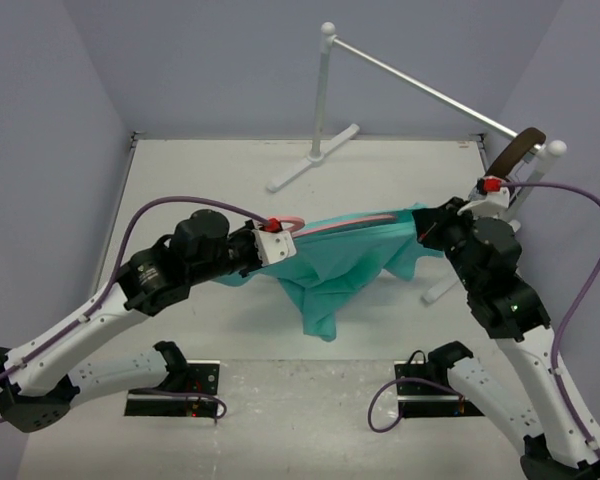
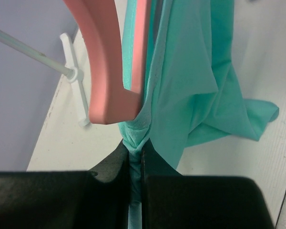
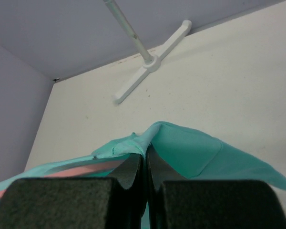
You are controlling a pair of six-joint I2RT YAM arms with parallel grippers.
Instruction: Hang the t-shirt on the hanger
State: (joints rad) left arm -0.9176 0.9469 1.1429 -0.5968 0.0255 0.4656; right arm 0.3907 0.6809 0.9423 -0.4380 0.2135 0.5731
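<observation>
The left fingers [image 2: 113,164] are pinched shut on the t-shirt [image 2: 195,81] just under the hanger [image 2: 102,67]. The right fingers [image 3: 131,169] clamp the opposite end. The hanger's long axis runs arm to arm along the cloth's top edge.

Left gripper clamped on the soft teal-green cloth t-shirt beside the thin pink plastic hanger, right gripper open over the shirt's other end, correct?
No. The right gripper is shut on the teal-green cloth t-shirt, as the right wrist view shows. The left gripper is clamped on it beside the pink plastic hanger.
</observation>
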